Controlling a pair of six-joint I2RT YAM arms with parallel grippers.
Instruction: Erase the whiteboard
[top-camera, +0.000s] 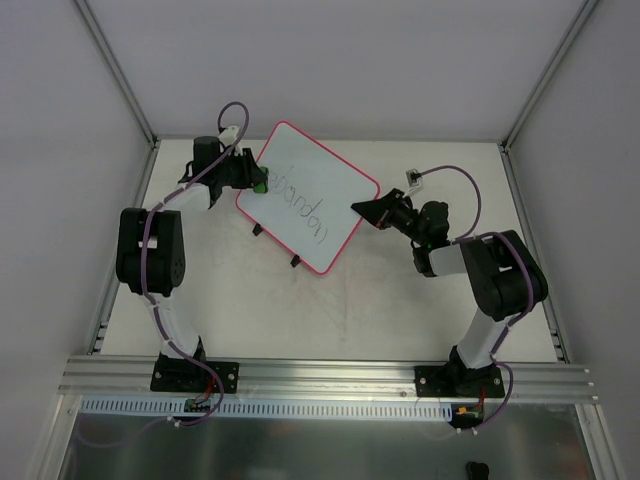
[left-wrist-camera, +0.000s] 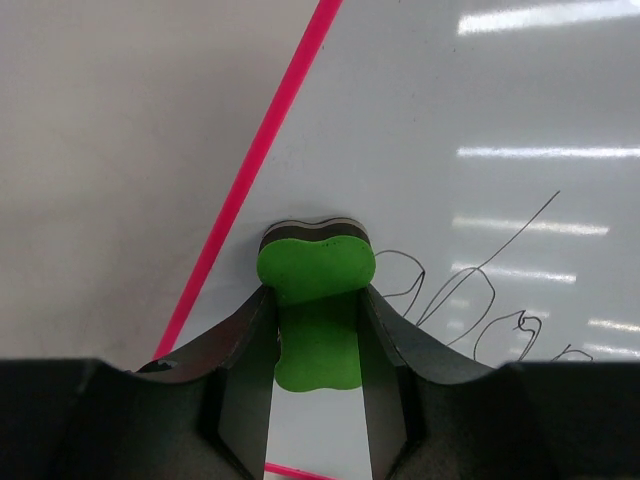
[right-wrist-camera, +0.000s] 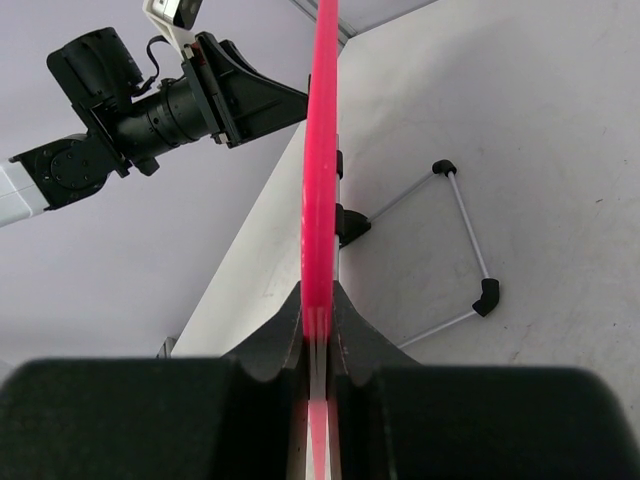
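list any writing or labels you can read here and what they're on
"abandon", probably: dark cursive handwriting on the whiteboard, slanting diagonally in the top view, so not certain.
Left wrist view: only a few loops of that handwriting show, unreadable.
No print visible on the green eraser.
Nothing else readable.

Handwriting (top-camera: 297, 206) only partly visible, whiteboard (left-wrist-camera: 500, 120) cropped

Bright, even light throughout; striped glare bands cross the whiteboard (left-wrist-camera: 520, 100), and the near foreground blurs.
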